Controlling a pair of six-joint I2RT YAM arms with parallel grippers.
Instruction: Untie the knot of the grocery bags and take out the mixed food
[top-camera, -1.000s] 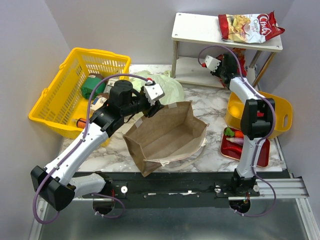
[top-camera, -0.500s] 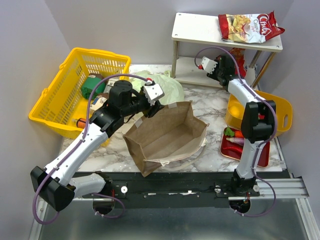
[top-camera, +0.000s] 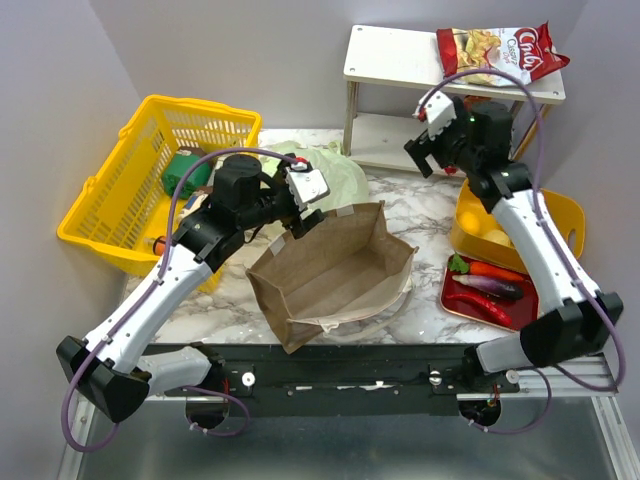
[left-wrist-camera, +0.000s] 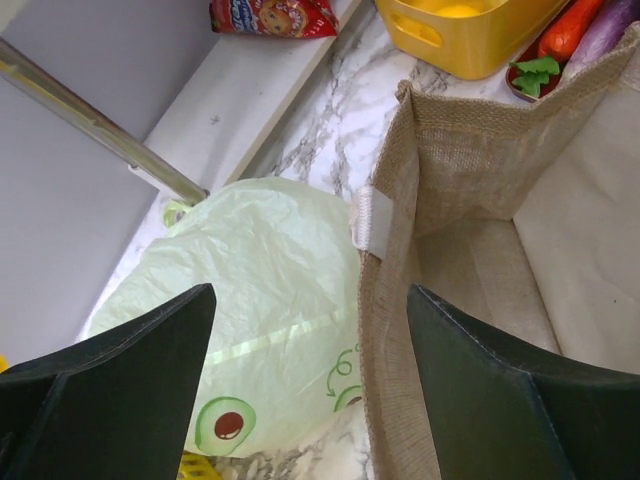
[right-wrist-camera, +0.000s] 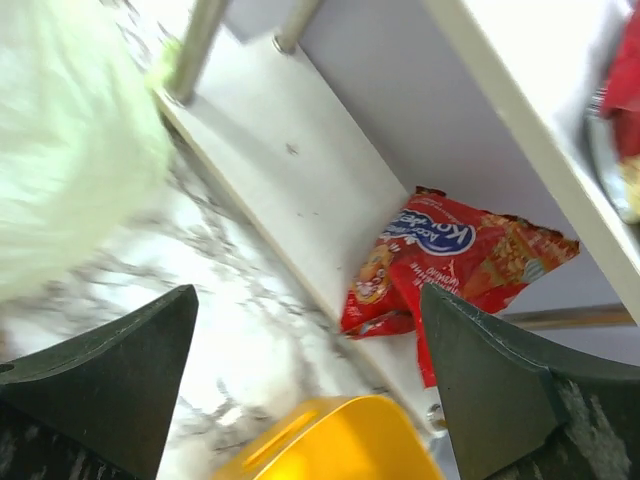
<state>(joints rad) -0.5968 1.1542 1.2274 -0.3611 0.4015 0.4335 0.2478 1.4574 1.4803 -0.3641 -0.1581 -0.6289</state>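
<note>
Unloading food: right gripper (right-wrist-camera: 307, 290), left gripper (left-wrist-camera: 310, 290) both gaping, empty; snack packet (right-wrist-camera: 440, 265) on shelf (right-wrist-camera: 290, 150); next likely grasp that packet, lower shelf.

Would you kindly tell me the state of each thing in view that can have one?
brown paper bag, mouth open, looks empty.
green plastic bag, crumpled beside the brown paper bag; whether tied, unclear.
left gripper, open, empty, over the brown paper bag's rim.
right gripper, open, empty.
red snack packet, lying on the lower shelf.
</note>
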